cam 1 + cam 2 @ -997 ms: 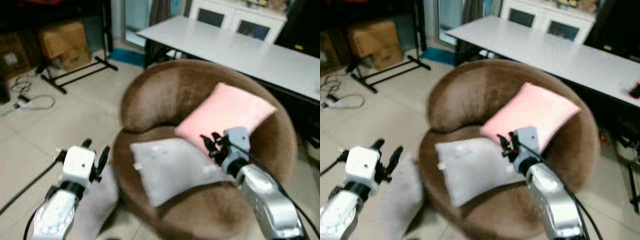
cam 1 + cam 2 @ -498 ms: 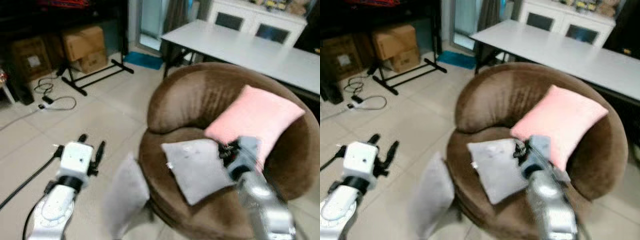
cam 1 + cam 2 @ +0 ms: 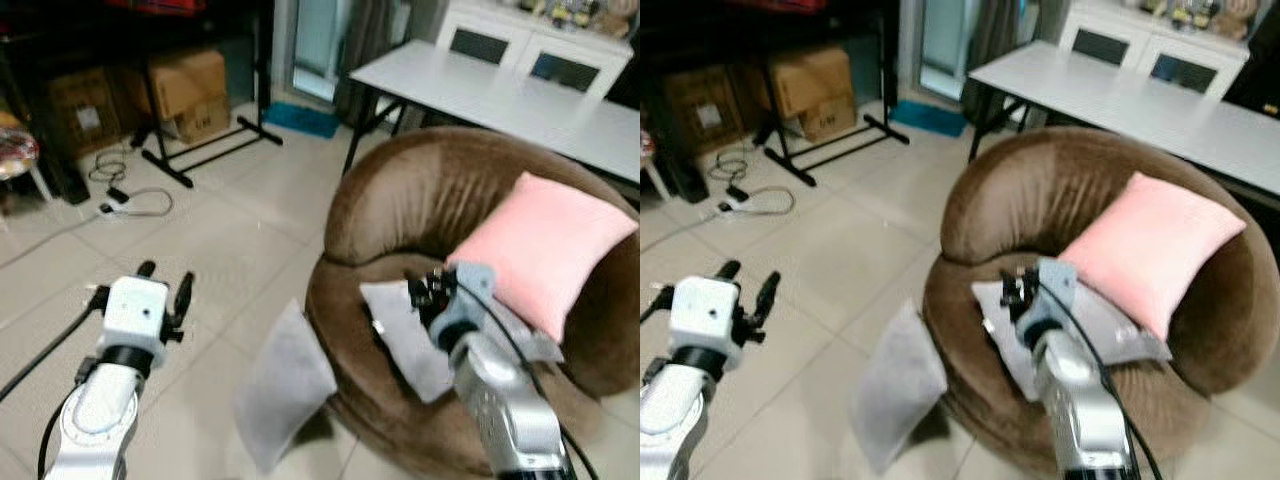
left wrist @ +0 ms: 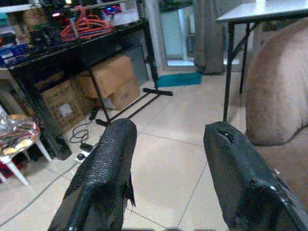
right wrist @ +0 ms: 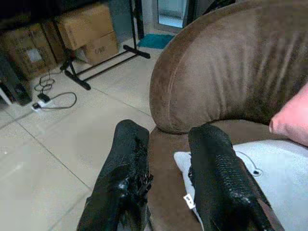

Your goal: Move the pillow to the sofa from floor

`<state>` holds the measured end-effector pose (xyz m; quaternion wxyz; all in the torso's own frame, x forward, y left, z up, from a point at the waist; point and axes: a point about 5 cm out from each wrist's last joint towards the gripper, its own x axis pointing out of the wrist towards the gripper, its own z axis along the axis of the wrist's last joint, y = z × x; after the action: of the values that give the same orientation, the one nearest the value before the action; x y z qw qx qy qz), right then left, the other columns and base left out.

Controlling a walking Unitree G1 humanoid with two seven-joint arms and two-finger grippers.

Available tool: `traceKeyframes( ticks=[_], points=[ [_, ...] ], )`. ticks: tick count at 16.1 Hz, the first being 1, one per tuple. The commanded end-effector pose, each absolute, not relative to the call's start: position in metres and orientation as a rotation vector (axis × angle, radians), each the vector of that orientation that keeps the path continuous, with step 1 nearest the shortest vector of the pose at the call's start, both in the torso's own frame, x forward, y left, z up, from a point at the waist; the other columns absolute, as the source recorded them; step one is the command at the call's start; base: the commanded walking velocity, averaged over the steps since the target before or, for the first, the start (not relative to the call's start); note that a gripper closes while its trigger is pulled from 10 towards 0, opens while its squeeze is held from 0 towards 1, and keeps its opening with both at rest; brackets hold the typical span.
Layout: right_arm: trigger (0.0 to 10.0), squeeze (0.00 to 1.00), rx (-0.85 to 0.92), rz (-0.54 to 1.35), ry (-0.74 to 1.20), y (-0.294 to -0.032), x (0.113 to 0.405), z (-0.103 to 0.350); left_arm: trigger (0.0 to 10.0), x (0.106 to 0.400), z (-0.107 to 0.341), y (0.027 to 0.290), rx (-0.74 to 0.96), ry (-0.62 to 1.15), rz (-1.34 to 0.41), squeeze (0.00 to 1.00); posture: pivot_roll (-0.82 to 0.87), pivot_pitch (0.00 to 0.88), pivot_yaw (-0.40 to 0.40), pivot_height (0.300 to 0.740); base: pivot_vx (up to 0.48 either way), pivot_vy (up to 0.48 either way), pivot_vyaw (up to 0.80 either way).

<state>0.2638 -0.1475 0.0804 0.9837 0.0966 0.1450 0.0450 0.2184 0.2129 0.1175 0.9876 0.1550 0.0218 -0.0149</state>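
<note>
Grey pillow (image 3: 285, 385) is sitting on the tiled floor (image 3: 190, 250), propped on edge and leaning against the front-left side of the round brown sofa chair (image 3: 420, 200). Long axis is running roughly up-down with a tilt: top corner is pointing up toward the sofa rim, lower corner is resting on the tiles. Broad face is facing out toward the room.

Already on the seat: a second grey pillow (image 3: 415, 330) lying flat near the seat's front, and a pink pillow (image 3: 545, 245) leaning on the backrest at the right side.

Left gripper (image 3: 163, 285) is hovering over bare floor, near the floor pillow but apart from it, jaws spread and holding nothing. Right gripper (image 3: 428, 290) is hanging above the seat pillow, jaws slightly parted, gripping nothing. Right wrist view is looking along its fingers (image 5: 216, 173) at the seat pillow's corner and the sofa's backrest.

Risks as I'm reading it:
- Pillow is only leaning; a nudge from the left arm is likely to tip it flat, making an edge pinch harder.
- Soft fabric: a shallow pinch at a corner may slip out during the lift.
- Right arm is sitting over the drop zone and the seat is half full, so the lifted pillow may snag on it or slide off the front rim.
- Power cable (image 3: 135, 205) is lying on the floor by the rack, well apart; only a risk if the robot is stepping back-left.
</note>
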Motion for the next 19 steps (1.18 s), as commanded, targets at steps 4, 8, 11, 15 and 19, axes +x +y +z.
traceKeyframes(
  ticks=[4,8,11,15,19],
  points=[
    [10.0,0.00,0.191,0.068,0.296,-0.152,0.265,0.079,10.0,0.222,0.116,0.207,0.282,0.036,-0.051,0.00,0.06,0.000,-0.088,0.740,0.310,0.000,0.39],
    [10.0,0.00,0.180,0.064,0.306,-0.150,0.269,0.077,10.0,0.224,0.116,0.208,0.287,0.039,-0.055,0.00,0.07,0.000,-0.089,0.740,0.320,0.000,0.00],
    [10.0,0.00,0.188,0.079,0.306,-0.148,0.269,0.077,10.0,0.225,0.116,0.209,0.289,0.039,-0.055,0.00,0.07,0.000,-0.089,0.740,0.317,0.000,0.00],
    [10.0,0.00,0.175,0.162,0.338,-0.146,0.263,0.071,10.0,0.222,0.112,0.209,0.268,0.065,-0.046,0.00,0.07,0.000,-0.094,0.740,0.079,0.000,0.00],
    [10.0,0.00,0.159,0.183,0.359,-0.152,0.262,0.064,10.0,0.220,0.111,0.208,0.284,0.066,-0.050,0.00,0.08,0.000,-0.097,0.735,0.000,0.000,0.00]
  ],
)
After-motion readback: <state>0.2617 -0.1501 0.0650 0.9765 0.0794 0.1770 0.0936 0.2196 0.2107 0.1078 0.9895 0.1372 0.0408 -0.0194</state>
